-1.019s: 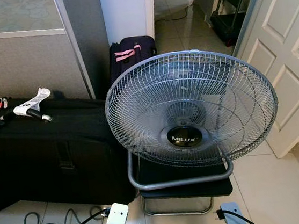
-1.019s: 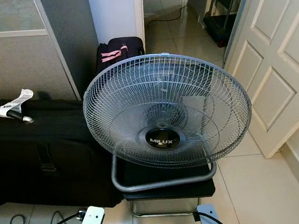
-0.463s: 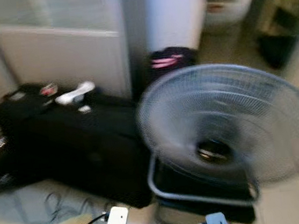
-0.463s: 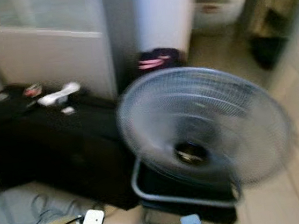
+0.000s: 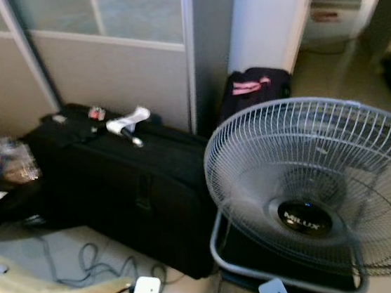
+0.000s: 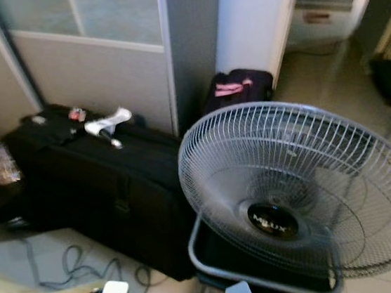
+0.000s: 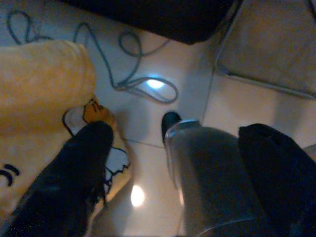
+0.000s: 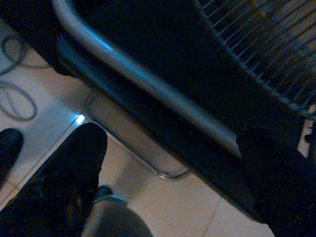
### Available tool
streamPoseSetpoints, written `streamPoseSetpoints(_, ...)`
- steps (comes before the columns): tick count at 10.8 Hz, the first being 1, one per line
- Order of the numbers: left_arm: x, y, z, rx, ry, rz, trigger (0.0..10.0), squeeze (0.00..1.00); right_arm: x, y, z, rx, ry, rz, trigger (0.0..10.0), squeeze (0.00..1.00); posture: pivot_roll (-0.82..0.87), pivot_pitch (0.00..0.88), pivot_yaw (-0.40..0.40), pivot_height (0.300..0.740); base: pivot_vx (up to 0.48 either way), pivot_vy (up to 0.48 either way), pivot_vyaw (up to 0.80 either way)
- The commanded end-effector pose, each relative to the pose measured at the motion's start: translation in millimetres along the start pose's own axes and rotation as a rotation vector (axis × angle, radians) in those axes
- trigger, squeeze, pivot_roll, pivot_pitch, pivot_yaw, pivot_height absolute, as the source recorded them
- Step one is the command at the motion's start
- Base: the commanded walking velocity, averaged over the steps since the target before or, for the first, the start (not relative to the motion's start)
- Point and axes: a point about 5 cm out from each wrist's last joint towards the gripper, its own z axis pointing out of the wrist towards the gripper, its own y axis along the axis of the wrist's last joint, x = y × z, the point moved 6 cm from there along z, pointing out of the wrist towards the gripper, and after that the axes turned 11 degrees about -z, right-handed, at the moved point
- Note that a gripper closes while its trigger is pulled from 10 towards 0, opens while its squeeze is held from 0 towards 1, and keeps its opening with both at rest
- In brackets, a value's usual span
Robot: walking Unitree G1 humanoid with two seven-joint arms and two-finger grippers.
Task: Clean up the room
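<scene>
A long black case (image 5: 114, 177) lies on the tiled floor against a grey partition, with a white tag and a handle (image 5: 127, 120) on top. Beside it stands a grey floor fan (image 5: 320, 189) on a black stool. A yellow printed cloth (image 7: 39, 94) lies on the floor at the lower left, next to grey cables (image 5: 74, 263). My left gripper (image 7: 175, 132) hangs open above the tiles by the cloth's edge, holding nothing. My right gripper (image 8: 170, 136) hangs open over the stool's metal frame (image 8: 148, 79), also holding nothing.
A small dark suitcase with a pink tag (image 5: 256, 90) stands behind the fan by a white pillar. Dark bags and clutter (image 5: 7, 168) sit at the far left. A doorway opens at the back right. Bare tiles lie between the cables and the stool.
The camera has swung to the left, so the fan now sits at the right and more of the black case and the left clutter shows. The things themselves have not moved.
</scene>
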Motion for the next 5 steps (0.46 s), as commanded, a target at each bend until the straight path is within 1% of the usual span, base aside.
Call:
streamPoseSetpoints(1,-3.5,-3.5,-0.2,0.01,-0.018,0.008,10.0,0.0,203.5,5.2,-136.2,0.236,0.474,0.216,10.0,0.0,-0.02,0.0,0.046,0.74,0.0,0.0,0.0)
streamPoseSetpoints(2,0.0,-2.4,-1.3,-0.019,-0.002,-0.023,10.0,0.0,-80.1,26.8,45.5,0.06,0.158,0.355,10.0,0.0,-0.01,0.0,0.06,0.74,0.0,0.0,0.0)
streamPoseSetpoints(3,1.0,-2.8,-1.6,-0.021,0.0,-0.029,10.0,0.0,-78.6,24.3,44.4,0.065,0.182,0.382,10.0,0.0,0.0,0.0,0.071,0.74,0.0,0.0,0.0)
streamPoseSetpoints(4,1.9,-3.7,-1.6,-0.006,-0.005,-0.012,10.0,0.0,-72.3,14.4,40.8,0.09,0.21,0.425,10.0,0.0,0.0,0.0,0.084,0.74,0.0,0.0,0.0)
streamPoseSetpoints(5,-0.9,-1.9,-1.2,0.016,-0.055,0.016,10.0,0.0,-52.8,10.3,32.3,0.067,0.354,0.412,10.0,0.0,-0.04,0.0,0.114,0.74,0.0,0.0,0.0)
